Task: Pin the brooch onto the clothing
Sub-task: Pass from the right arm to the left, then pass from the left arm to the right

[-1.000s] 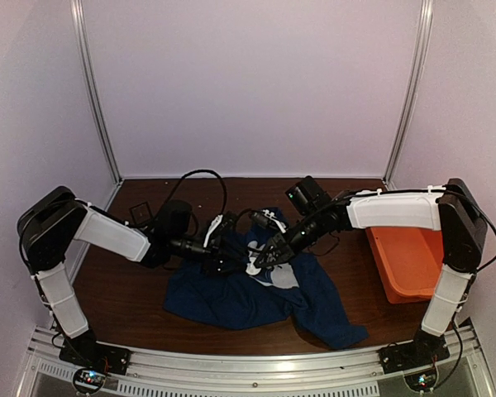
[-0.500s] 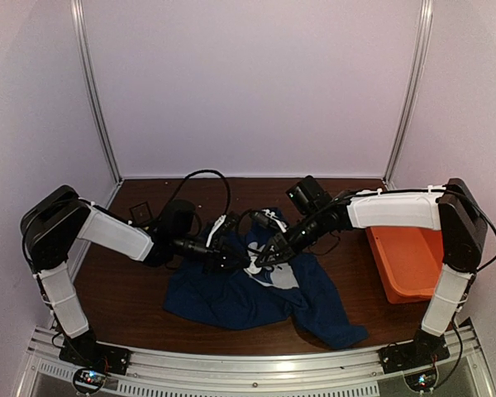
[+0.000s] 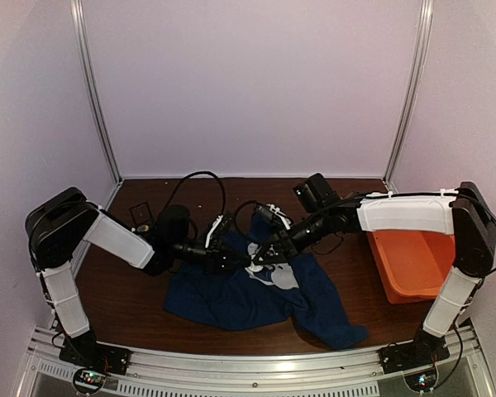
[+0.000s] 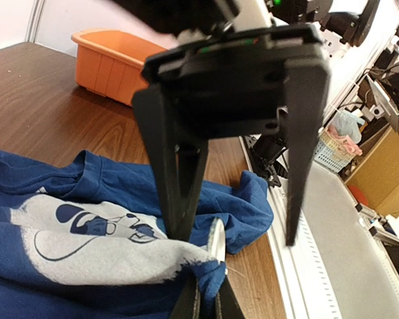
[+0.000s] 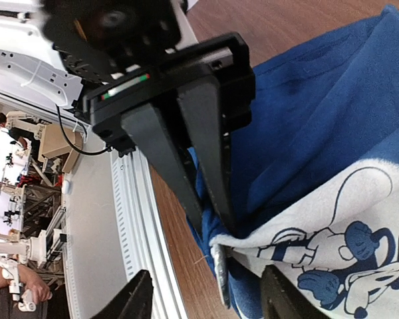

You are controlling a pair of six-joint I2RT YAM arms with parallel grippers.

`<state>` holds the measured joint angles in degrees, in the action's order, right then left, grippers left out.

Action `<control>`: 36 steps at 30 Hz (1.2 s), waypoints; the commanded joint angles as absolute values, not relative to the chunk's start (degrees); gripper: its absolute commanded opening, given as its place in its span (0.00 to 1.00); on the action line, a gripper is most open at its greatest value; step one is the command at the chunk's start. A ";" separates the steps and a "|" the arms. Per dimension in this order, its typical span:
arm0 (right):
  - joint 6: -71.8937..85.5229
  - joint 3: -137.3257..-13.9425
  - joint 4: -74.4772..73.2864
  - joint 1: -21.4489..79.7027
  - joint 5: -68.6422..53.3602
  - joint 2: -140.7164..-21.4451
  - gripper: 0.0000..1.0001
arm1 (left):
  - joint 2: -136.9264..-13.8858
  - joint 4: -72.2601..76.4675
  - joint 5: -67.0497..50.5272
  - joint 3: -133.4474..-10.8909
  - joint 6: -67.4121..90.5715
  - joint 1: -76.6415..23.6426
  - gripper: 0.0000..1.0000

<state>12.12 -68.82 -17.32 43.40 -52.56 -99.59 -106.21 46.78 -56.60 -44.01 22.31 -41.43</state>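
Observation:
The clothing [image 3: 256, 298], a navy T-shirt with a white mouse print [image 4: 86, 246], lies crumpled on the table. My left gripper [image 4: 209, 287] is shut on a raised fold of it at the print's edge [image 5: 266, 232]. The brooch [image 4: 217, 240], a small silvery disc seen edge-on, rests against that fold just past the left fingertips [image 5: 221, 274]. My right gripper [image 5: 206, 292] faces the left one with its jaws open on either side of the brooch, touching nothing. Seen from above, the left gripper [image 3: 234, 260] and the right gripper [image 3: 260, 255] meet over the shirt.
An orange tub [image 3: 409, 260] stands at the right edge of the table [image 4: 113, 56]. A small black box [image 3: 140, 217] sits at the back left. Black cables loop behind the grippers. The metal front rail [image 3: 248, 368] runs close to the shirt's near hem.
The left gripper has shut on the shirt fold. The right gripper was shut at the brooch and has now opened, its arm shifting slightly right.

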 commanded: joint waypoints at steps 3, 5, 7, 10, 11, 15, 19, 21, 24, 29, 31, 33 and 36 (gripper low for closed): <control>13.41 -61.46 -5.20 42.84 -47.03 -91.01 0.67 | -107.40 60.34 -53.25 -41.74 30.71 -41.92 0.00; 12.90 -57.39 -1.05 42.88 -44.96 -88.02 0.70 | -107.48 61.60 -51.80 -41.49 32.53 -41.92 0.00; 12.46 -53.85 3.48 42.88 -42.74 -85.23 0.73 | -107.53 63.35 -50.53 -41.15 34.01 -42.04 0.00; 11.92 -50.22 7.93 42.84 -39.55 -82.53 0.74 | -107.31 64.34 -48.11 -40.96 36.03 -42.40 0.00; 12.16 -49.51 9.12 42.80 -38.91 -82.27 0.75 | -107.31 64.94 -47.39 -40.84 36.63 -42.55 0.00; 13.84 -47.19 14.73 42.74 -38.62 -82.54 0.80 | -107.32 67.17 -45.09 -40.19 38.52 -43.41 0.00; 15.68 -45.32 20.19 42.79 -37.45 -83.22 0.80 | -107.34 70.37 -43.73 -39.03 40.68 -43.77 0.00; 16.34 -44.25 23.10 42.78 -37.45 -83.24 0.79 | -107.40 71.48 -43.13 -38.53 41.46 -43.77 0.00; 16.85 -41.66 29.12 42.78 -37.38 -82.12 0.79 | -107.39 72.00 -42.73 -38.12 41.85 -43.81 0.00; 15.53 -37.55 33.58 42.73 -35.78 -79.26 0.81 | -107.40 72.14 -41.54 -37.80 41.91 -43.86 0.00; 14.32 -37.89 31.67 42.80 -34.91 -78.71 0.81 | -107.44 71.79 -41.13 -37.94 41.92 -43.86 0.00; 13.85 -38.05 30.97 42.73 -34.57 -78.48 0.81 | -107.34 71.76 -40.84 -37.92 41.92 -43.86 0.00; 14.32 -37.76 32.32 42.80 -33.76 -77.91 0.81 | -107.39 72.23 -40.07 -37.63 42.01 -43.94 0.00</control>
